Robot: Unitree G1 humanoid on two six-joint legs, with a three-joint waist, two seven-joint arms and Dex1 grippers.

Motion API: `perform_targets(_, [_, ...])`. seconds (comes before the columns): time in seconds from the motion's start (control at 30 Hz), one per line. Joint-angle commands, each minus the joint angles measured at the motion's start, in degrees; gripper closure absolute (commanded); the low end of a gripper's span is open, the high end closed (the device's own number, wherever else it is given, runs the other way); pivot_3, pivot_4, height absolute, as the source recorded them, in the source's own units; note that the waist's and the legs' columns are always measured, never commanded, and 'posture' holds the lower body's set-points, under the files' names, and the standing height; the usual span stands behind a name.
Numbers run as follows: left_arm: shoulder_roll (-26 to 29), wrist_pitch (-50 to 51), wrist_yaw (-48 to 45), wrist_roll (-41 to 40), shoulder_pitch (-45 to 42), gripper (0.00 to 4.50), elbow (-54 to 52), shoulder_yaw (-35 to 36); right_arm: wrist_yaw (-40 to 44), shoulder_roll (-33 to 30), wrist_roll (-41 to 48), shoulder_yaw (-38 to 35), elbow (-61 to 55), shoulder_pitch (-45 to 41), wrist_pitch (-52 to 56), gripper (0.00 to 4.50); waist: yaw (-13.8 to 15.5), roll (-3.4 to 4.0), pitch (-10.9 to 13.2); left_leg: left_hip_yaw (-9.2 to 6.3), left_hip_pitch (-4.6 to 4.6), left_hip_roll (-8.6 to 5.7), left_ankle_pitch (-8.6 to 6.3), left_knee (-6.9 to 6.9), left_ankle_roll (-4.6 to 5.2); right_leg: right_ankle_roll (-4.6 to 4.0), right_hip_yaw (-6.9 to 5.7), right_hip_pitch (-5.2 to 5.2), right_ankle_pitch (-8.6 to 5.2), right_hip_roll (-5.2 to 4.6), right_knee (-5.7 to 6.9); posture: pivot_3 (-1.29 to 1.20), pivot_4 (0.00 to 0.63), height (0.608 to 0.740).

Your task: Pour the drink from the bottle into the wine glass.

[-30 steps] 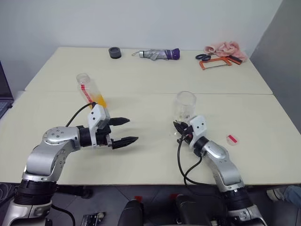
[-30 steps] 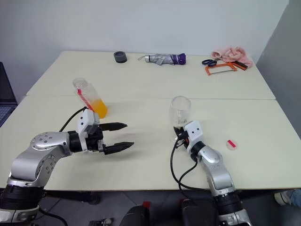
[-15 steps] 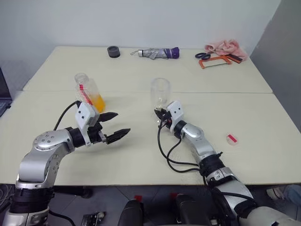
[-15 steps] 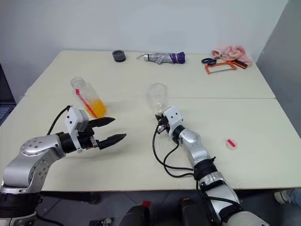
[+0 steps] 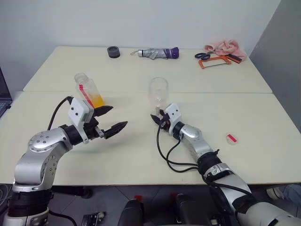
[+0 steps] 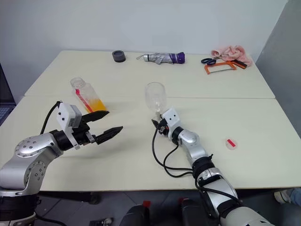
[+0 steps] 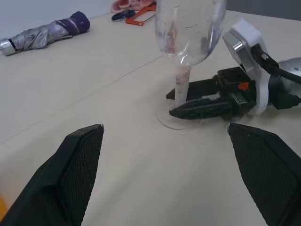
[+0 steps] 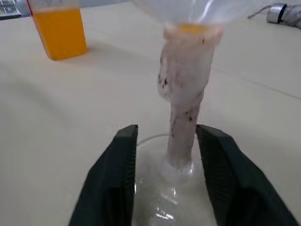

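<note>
Carried from the right half of the table toward its middle, the wine glass (image 5: 159,94) now stands upright just short of the seam between the two tabletops, and the right gripper (image 5: 159,119) that brought it has its fingers parted — they flank the stem low down, over the round foot, without pinching it. Seen from the right wrist, one finger (image 8: 115,181) lies on each side of the stem with a gap on both sides, so the glass looks released and standing on its own. The left gripper (image 5: 111,119) has drifted toward the table's left edge and sits wide open, holding nothing.

What the next move turns on is the bottle (image 5: 89,92). It stands just beyond and slightly left of the left gripper's fingertips, close to the seam on the left half of the table (image 5: 141,155), capless, with the drink (image 5: 97,100) filling only its lower part. Its long axis is upright — it reads as leaning in the head views, probably from the lens. The left gripper points roughly level and toward the middle of the table, so its fingers pass just in front of the bottle rather than around it.

The left arm is clearly the nearer one; the right gripper is well apart from the bottle. I judge the left gripper must swing outward and forward to straddle the body.
</note>
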Motion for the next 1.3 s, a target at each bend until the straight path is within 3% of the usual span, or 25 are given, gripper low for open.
perform_targets(0.03, [0.2, -0.5, 0.1, -1.5, -1.1, 0.00, -2.7, 1.6, 0.5, 0.0, -0.2, -0.6, -1.4, -0.3, -0.3, 1.08, 0.0, 0.00, 0.0, 0.00, 0.00, 0.00, 0.00, 0.00, 0.00, 0.00, -0.01, 0.00, 0.00, 0.00, 0.00, 0.00, 0.150, 0.740])
perform_targets(0.13, [0.2, -0.6, 0.0, -1.5, -1.2, 0.00, -2.7, 1.5, 0.7, -0.1, -0.3, -0.6, -1.8, 0.1, -0.1, 0.03, 0.0, 0.00, 0.0, -0.01, 0.00, 0.00, 0.00, 0.00, 0.00, 0.00, 0.00, 0.00, 0.00, 0.00, 0.00, 0.00, 0.150, 0.740])
perform_targets(0.5, [-0.2, -1.8, 0.3, -1.3, -1.8, 0.00, -3.3, 1.0, 2.1, -3.3, 0.8, -1.2, -9.9, 6.3, 3.4, 0.03, 0.3, 0.00, 0.0, -0.03, -0.01, 0.00, 0.00, 0.01, 0.00, 0.01, -0.01, 0.01, 0.00, 0.00, 0.00, 0.00, 0.150, 0.740])
perform_targets(0.87, [-2.8, -2.4, 3.0, -1.1, 2.0, 0.00, -4.2, 1.6, 8.0, -12.6, 2.3, 1.1, -40.8, 23.6, 12.3, 0.03, 0.5, 0.01, 0.0, -0.07, -0.06, -0.01, 0.00, 0.01, 0.00, 0.02, -0.03, 0.03, -0.01, -0.01, -0.05, 0.00, 0.150, 0.740])
perform_targets(1.07, [-10.4, -7.8, 13.8, 5.2, 7.9, 0.00, -1.7, 2.4, 12.5, -19.2, 6.1, 1.4, -58.9, 32.9, 16.1, 0.03, 0.6, 0.07, 0.0, -0.03, -0.05, 0.00, -0.01, 0.02, 0.01, 0.03, 0.02, 0.03, -0.02, -0.02, -0.09, 0.00, 0.150, 0.740])
perform_targets(1.3, [-17.9, -15.5, 25.8, 14.1, 10.8, 0.00, 3.1, 2.6, 18.6, -26.2, 12.5, 3.5, -72.7, 36.0, 25.9, 0.03, 1.0, 0.02, 0.0, -0.09, 0.00, -0.03, 0.00, 0.05, 0.00, 0.11, -0.02, 0.08, -0.06, 0.01, -0.08, 0.00, 0.150, 0.740])
